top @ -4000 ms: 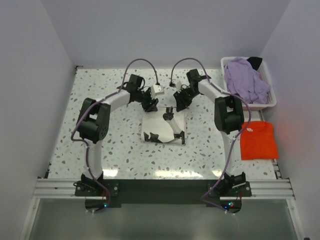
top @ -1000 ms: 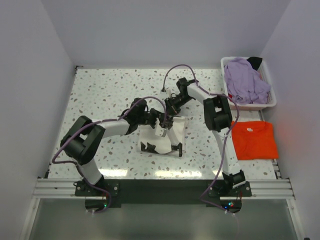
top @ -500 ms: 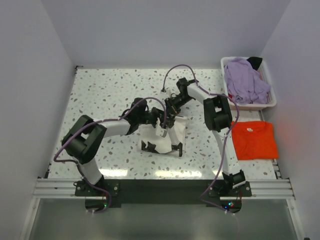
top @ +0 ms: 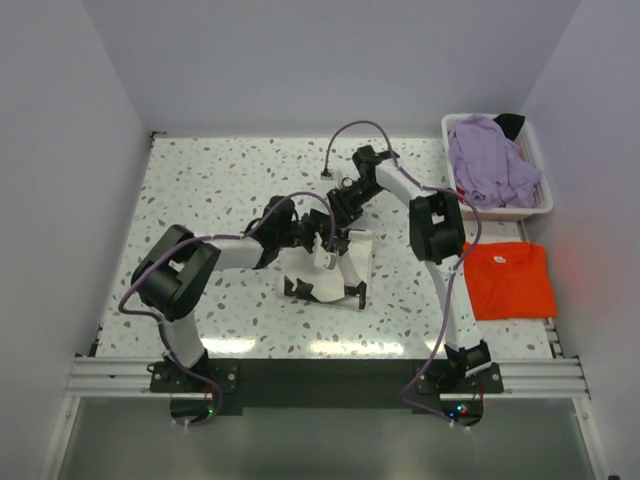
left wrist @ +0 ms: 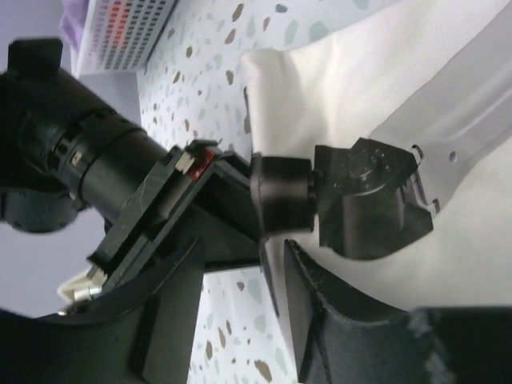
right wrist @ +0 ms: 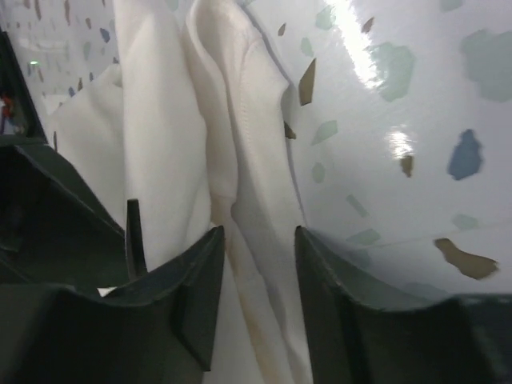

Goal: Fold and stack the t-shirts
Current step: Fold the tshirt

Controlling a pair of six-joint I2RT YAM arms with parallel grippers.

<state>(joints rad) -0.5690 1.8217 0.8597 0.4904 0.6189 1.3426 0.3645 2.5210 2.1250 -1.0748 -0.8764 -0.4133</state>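
The cream-white t-shirt (top: pixel 335 272) lies folded in the middle of the table, and both grippers sit at its far edge. My left gripper (top: pixel 327 243) is open, with speckled table showing between its fingers (left wrist: pixel 168 320) and the white cloth (left wrist: pixel 384 96) beside the right one. My right gripper (top: pixel 340 220) is open too. It straddles a raised fold of the white shirt (right wrist: pixel 260 272) without pinching it. The orange-red t-shirt (top: pixel 515 280) lies folded flat at the right edge. The lavender t-shirt (top: pixel 490 165) is heaped in the basket.
The white plastic basket (top: pixel 500 213) stands at the back right corner and also holds a black item (top: pixel 510 122). The two wrists are close together, and the right arm's black body (left wrist: pixel 120 176) fills the left wrist view. Walls enclose the table on three sides.
The right gripper has opened and let go of the white shirt's far edge. The right gripper has moved left and a little to the front, and the cloth now rests on the table.
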